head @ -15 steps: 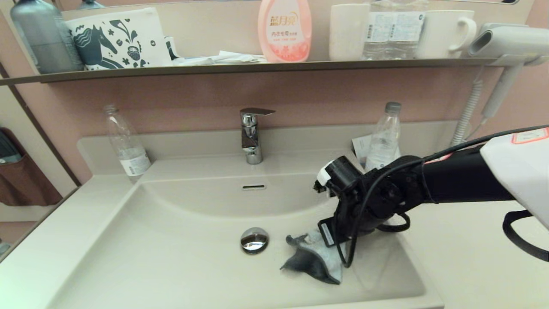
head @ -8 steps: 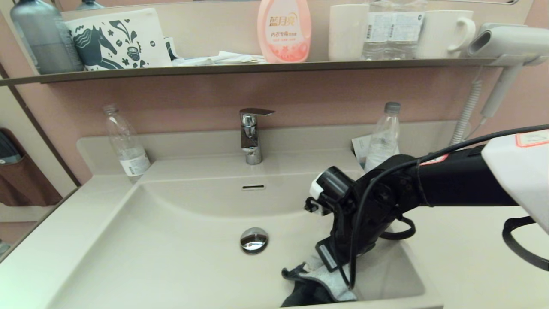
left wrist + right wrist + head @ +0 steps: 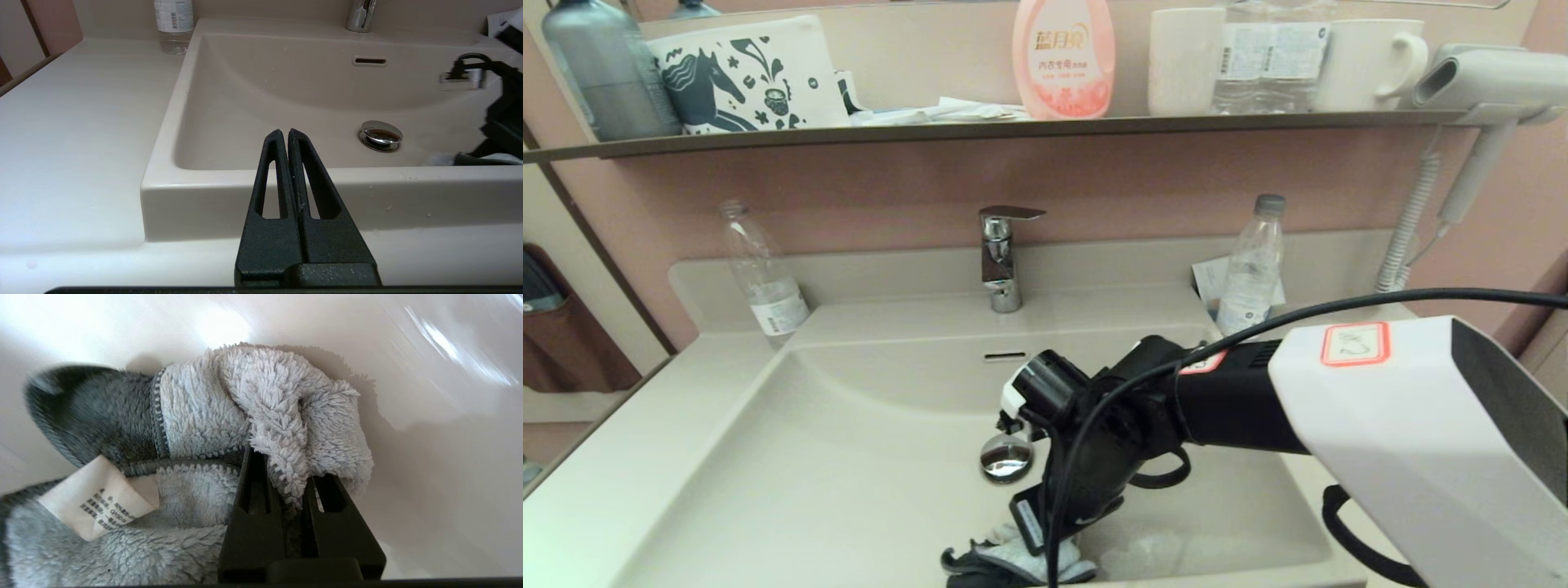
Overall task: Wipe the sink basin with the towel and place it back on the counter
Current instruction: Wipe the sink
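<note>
The towel (image 3: 1005,563) lies bunched on the floor of the sink basin (image 3: 849,457), close to its front wall and in front of the chrome drain plug (image 3: 1006,456). My right gripper (image 3: 286,469) points down into the basin and is shut on a fold of the towel (image 3: 265,400). The pale blue-white face is up, with a dark grey flap and the white tag (image 3: 98,498) beside it. My left gripper (image 3: 285,131) is shut and empty, low in front of the basin's front rim (image 3: 286,175). The counter (image 3: 629,441) runs on both sides of the basin.
A chrome faucet (image 3: 1001,257) stands behind the overflow slot (image 3: 1005,356). Clear plastic bottles stand at the counter's back left (image 3: 764,273) and back right (image 3: 1252,261). The wall shelf (image 3: 1013,126) carries bottles and mugs. A hair dryer (image 3: 1486,82) hangs at the right.
My right arm has dragged the towel from right of the drain plug leftward and toward the basin's front wall. The left gripper's earlier position is not shown.
</note>
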Available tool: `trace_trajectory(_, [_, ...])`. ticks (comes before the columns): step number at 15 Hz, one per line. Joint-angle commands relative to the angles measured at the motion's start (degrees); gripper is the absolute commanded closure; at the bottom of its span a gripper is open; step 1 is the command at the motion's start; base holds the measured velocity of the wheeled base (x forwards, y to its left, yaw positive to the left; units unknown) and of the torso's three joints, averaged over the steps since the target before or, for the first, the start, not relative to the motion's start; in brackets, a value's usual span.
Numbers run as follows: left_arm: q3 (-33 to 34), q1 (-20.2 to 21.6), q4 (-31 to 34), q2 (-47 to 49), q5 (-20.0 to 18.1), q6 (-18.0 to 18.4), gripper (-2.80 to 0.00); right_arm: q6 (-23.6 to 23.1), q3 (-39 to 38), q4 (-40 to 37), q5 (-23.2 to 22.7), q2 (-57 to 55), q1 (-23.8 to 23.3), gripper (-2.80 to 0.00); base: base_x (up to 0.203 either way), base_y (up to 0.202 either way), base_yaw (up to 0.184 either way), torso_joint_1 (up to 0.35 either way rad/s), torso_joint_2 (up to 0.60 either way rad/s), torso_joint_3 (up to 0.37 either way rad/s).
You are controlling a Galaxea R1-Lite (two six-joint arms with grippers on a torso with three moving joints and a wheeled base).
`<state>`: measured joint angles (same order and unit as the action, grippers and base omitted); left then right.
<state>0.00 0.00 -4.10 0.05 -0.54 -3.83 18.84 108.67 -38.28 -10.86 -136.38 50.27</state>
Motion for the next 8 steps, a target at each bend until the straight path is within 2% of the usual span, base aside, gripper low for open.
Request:
trace_trajectory(1, [0.0,0.0,0.0,0.0,0.0,0.0,0.00,2.1,3.3,4.1,-0.3,-4.9,0.9,0.00,0.000,0.000,0.000,0.000,0.00,0.000])
trace_trajectory(5, [0.0,0.0,0.0,0.0,0.0,0.0,0.00,6.3,3.8,22.1,0.3,-8.8,1.0,0.00,0.000,0.000,0.000,0.000,0.00,0.000])
trace_trajectory(8, [0.0,0.0,0.0,0.0,0.0,0.0,0.00,6.8,4.0,26.5,6.2,-10.0,-0.1,0.00,0.000,0.000,0.000,0.000,0.00,0.000])
